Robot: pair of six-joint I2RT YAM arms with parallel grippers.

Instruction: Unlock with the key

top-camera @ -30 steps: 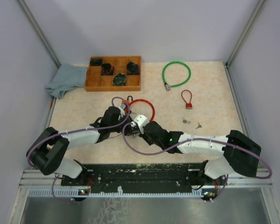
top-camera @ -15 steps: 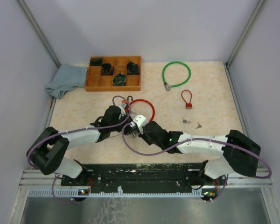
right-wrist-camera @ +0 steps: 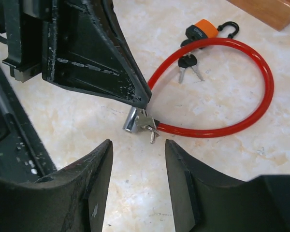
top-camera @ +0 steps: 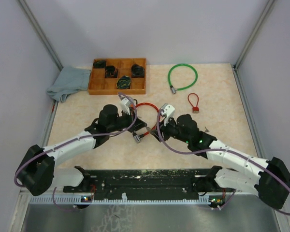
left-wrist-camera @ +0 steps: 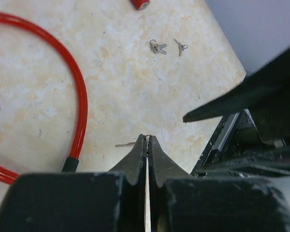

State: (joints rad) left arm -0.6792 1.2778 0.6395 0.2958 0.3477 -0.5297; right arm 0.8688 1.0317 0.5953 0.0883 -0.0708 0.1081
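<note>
**Key hangs from gripper tips as two arms meet at mid-table**

Toward the front of the pale, marble-patterned table (top-camera: 222, 87), the right end effector (right-wrist-camera: 137, 150) stands with its black fingers parted and nothing between them. The lock lies just beyond the gap. The left end effector (left-wrist-camera: 146, 141) is pressed fully closed, its tapered black tips well above the silver metal lock head (right-wrist-camera: 131, 121). Small silver keys hang from the tips, above that head, which lies flat on the table at the end of a glossy red cable (left-wrist-camera: 82, 101) curled into a loop. Inside the loop lie black-headed keys (right-wrist-camera: 187, 62). Just beyond it sits an orange padlock (right-wrist-camera: 201, 30) with a black shackle. Off to the right are loose keys (left-wrist-camera: 158, 47), then a small red padlock (top-camera: 195, 110). Farther back are a thin green cable (top-camera: 168, 76) ring, a compartmented wooden tray (top-camera: 99, 86) and a crumpled grey-blue cloth (top-camera: 67, 83).
</note>
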